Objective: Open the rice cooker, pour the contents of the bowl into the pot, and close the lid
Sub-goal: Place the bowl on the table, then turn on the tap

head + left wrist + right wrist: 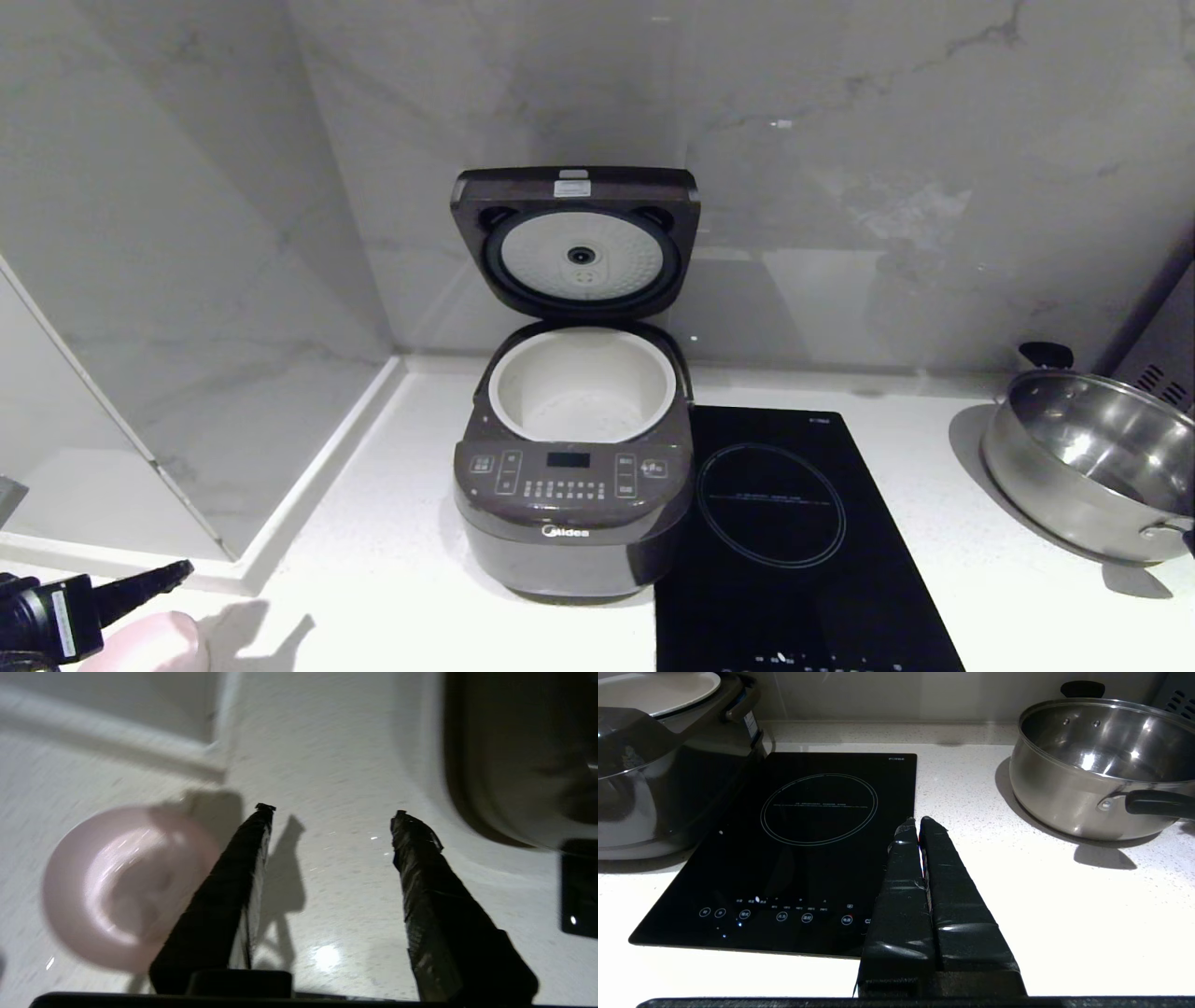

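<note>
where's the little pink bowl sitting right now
The small pale pink bowl sits on the white counter at the head view's bottom left corner, beside the open left gripper and left of the dark grey-brown rice cooker.

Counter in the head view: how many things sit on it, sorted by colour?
Dark grey-brown: 1, the rice cooker
Black: 1, the hob
Silver steel: 1, the pan
Pale pink: 1, the bowl
Total: 4
</note>
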Motion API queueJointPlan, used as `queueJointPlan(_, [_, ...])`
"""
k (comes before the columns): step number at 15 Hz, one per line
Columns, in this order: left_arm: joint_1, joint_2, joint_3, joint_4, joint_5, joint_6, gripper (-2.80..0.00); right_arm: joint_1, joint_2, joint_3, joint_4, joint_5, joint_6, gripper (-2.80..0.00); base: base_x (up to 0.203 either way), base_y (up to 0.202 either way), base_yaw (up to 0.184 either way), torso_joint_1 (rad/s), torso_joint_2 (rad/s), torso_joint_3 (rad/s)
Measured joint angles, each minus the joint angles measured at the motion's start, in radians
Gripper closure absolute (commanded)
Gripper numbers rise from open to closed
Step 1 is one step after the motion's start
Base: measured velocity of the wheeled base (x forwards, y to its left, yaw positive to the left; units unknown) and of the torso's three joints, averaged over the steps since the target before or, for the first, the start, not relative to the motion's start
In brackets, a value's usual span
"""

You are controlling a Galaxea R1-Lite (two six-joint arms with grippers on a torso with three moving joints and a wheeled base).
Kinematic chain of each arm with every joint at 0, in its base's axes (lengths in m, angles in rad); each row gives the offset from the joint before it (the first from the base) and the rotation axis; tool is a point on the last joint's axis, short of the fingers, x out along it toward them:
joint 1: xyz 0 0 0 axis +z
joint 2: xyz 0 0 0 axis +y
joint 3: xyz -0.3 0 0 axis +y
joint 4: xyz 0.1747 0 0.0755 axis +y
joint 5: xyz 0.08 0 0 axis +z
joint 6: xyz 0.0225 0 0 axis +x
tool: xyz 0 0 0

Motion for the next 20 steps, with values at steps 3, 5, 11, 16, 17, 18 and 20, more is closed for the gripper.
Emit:
queueJointPlan(3, [-0.126,-0.126,0.004,-0.015,-0.185,0.0,0.0,0.0,0.0,0.0,0.0,0.0,0.0,0.0,0.0,0.0,0.0,0.0,0.0,0.0])
queueJointPlan(5, [-0.164,-0.204,-0.003,-0.06,-0.366,0.0,0.0,0.0,0.0,0.0,0.0,0.0,0.0,0.0,0.0,0.0,0.0,0.0,0.0,0.0])
queueJointPlan(11, [-0.223,-0.526,-0.078,-0.033,-0.504,-0.12,0.0,0.0,0.0,0.0,0.0,0.0,0.0,0.0,0.0,0.0,0.0,0.0,0.0,0.0])
queueJointPlan(16, [-0.34,-0.678,-0.115,0.002,-0.29,-0.208,0.0,0.0,0.0,0.0,0.0,0.0,0.001,0.0,0.0,0.0,0.0,0.0,0.0,0.0])
queueJointPlan(17, [-0.406,-0.697,-0.106,0.015,-0.155,-0.202,0.0,0.0,0.0,0.0,0.0,0.0,0.001,0.0,0.0,0.0,0.0,0.0,0.0,0.0])
queueJointPlan(18, [-0.465,-0.722,-0.087,0.031,-0.002,-0.192,0.0,0.0,0.0,0.0,0.0,0.0,0.001,0.0,0.0,0.0,0.0,0.0,0.0,0.0])
queueJointPlan(20, [-0.531,-0.808,-0.039,0.058,0.269,-0.179,0.0,0.0,0.0,0.0,0.0,0.0,0.001,0.0,0.0,0.0,0.0,0.0,0.0,0.0])
